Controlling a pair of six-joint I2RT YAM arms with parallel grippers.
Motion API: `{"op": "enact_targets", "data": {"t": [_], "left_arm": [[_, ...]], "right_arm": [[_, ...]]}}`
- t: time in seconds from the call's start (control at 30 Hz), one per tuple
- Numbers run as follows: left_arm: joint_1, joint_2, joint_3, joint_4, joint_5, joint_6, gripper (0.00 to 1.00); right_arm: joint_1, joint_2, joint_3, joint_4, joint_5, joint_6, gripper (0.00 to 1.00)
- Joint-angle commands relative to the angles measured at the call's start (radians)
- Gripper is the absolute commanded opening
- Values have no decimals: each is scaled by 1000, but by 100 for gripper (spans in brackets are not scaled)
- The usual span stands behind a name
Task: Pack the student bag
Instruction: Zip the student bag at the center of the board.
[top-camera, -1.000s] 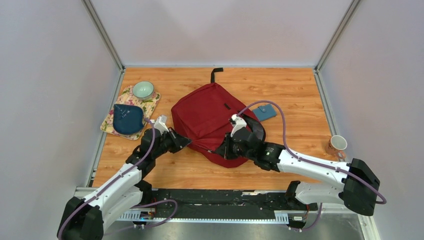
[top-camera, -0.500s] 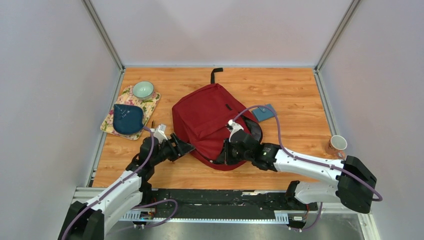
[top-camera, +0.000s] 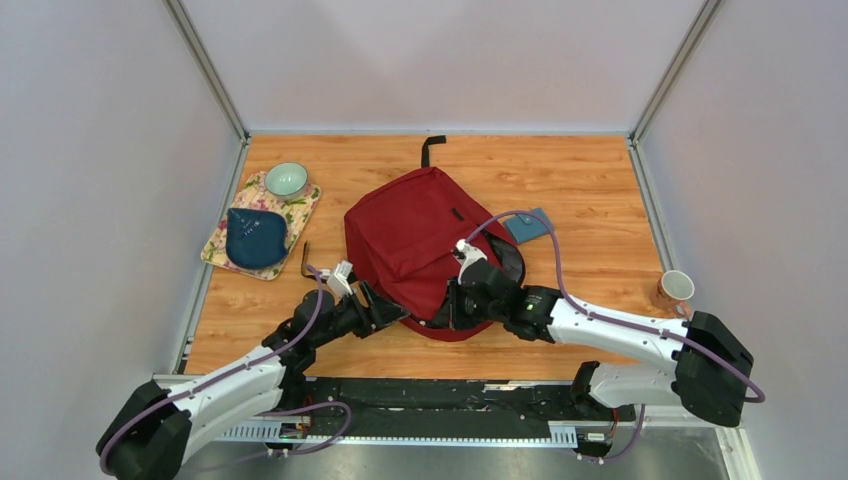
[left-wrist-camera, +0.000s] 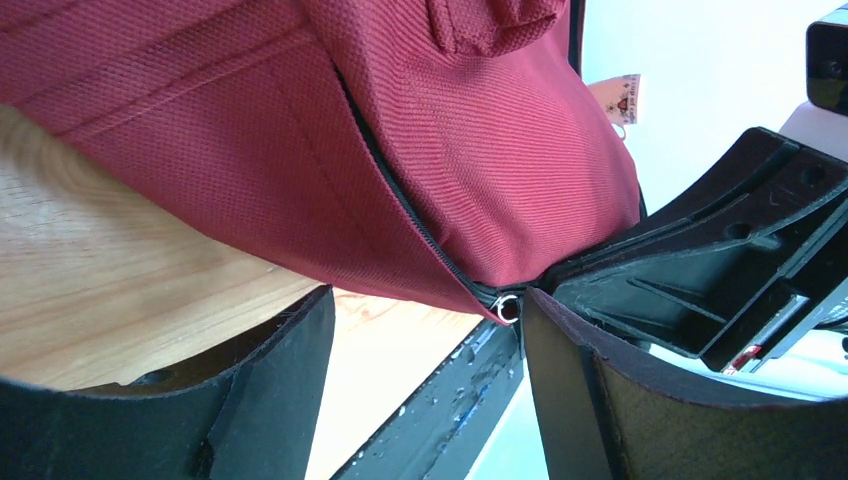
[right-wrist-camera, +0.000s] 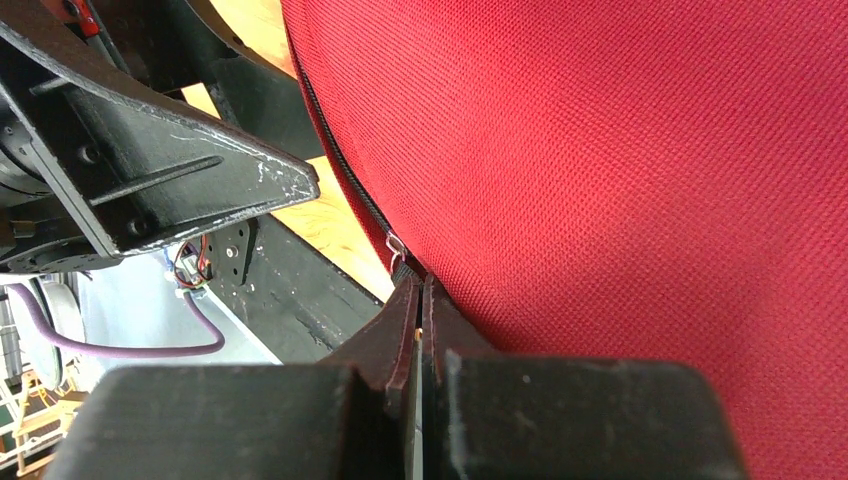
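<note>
Items: one student bag (top-camera: 410, 240), one bowl (top-camera: 286, 180), one mug (top-camera: 676, 289).

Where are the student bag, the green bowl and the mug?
student bag (top-camera: 415, 235): top external view, middle of its red front panel.
green bowl (top-camera: 286, 180): top external view, its inside bottom.
mug (top-camera: 677, 286): top external view, its open top.

student bag (top-camera: 410, 235): centre | bowl (top-camera: 286, 180): far-left, on mat (top-camera: 301, 212) | mug (top-camera: 676, 288): right edge
</note>
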Motion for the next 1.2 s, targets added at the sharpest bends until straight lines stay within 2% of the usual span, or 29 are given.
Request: {"op": "enact_targets", "data": {"t": [0.0,0.13,0.2,0.23,0.3,0.33,0.4,0.43,0.53,0.8,1.17], "left_arm": [[-24,34,-36,150,-79,-57,76],[-25,70,-19,173,-94,-49,76],[-24,102,-2,161,-91,-42,72],[-24,114,-1,162,-88,-40,62],[-25,142,-5,171,-82,-40,51],[-24,149,-8,179,-81,-45,39],[-25,157,-24,190,-84,-49,26],[-25,157,-28,191,-85,-52,15],[-25,142,-36,162,-104,-46,1],[-25,56,-33,24,-171,7,0],[28,-110,13,-298,-223,127,0]], "right_arm": [[3,-33,10,17,-3,5,0],[4,-39,-1,17,-20,7,0],[3,-47,-6,15,-25,8,0],[3,-49,-6,17,-23,8,0],[3,-59,-4,0,-21,4,0],[3,-62,-6,-3,-20,4,0],[3,-76,-7,-18,-12,2,0],[3,-81,-9,-20,-6,2,0],[3,-98,-18,-35,6,2,0],[3,-148,-47,-69,72,-41,0],[0,-202,-58,-100,135,-64,0]]}}
